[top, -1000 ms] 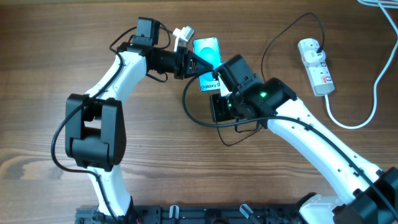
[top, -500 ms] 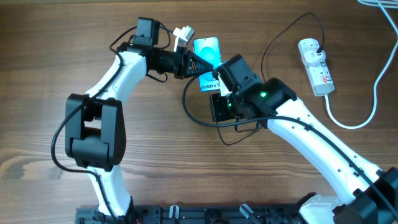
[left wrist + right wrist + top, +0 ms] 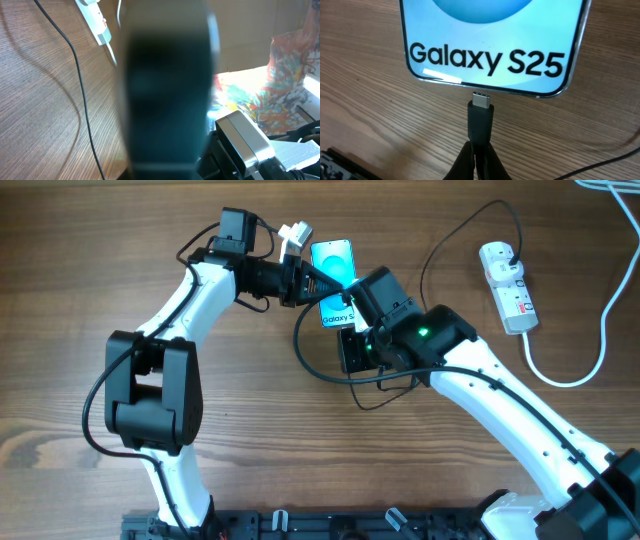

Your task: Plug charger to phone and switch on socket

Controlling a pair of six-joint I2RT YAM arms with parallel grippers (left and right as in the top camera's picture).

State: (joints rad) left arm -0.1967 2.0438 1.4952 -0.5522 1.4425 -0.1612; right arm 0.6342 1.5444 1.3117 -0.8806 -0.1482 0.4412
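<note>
Black charger plug [image 3: 480, 120], pinched in the right claw [image 3: 479, 161], meets the phone [image 3: 492, 45]'s bottom edge; left claw [image 3: 312, 280] clamps the phone.

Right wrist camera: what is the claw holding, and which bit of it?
The right claw pinches the charger by the back end of its black plug. The metal tip is right at the bottom edge of the phone.

The left arm [image 3: 190, 295] stood bent at the elbow behind the left tool [image 3: 322, 280], its wrist turned so that the tool pointed towards the other one, jaws closed. The right arm [image 3: 510, 405] stretched long and low behind the right tool [image 3: 479, 152], whose fingers were pinched tight together, the left tool near ahead of them.
</note>
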